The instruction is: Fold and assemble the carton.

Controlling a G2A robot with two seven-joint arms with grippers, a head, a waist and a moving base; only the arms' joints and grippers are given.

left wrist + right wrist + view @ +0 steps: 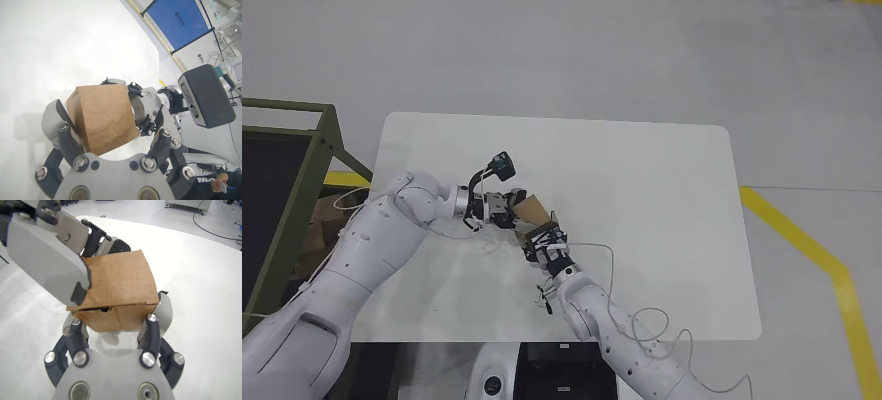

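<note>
My right gripper (117, 313) clamps the carton (121, 281) between both fingers. My left gripper (108, 115) meets it from the opposite side, jaws spread wide, one pad touching.

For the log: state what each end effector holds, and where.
The right end effector holds the carton by two opposite sides at one end. The left end effector straddles it; hold cannot be told.

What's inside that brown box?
Nothing inside shows. The carton is folded shut; only a thin dark gap shows along one flap edge, so the inside is hidden.
</note>
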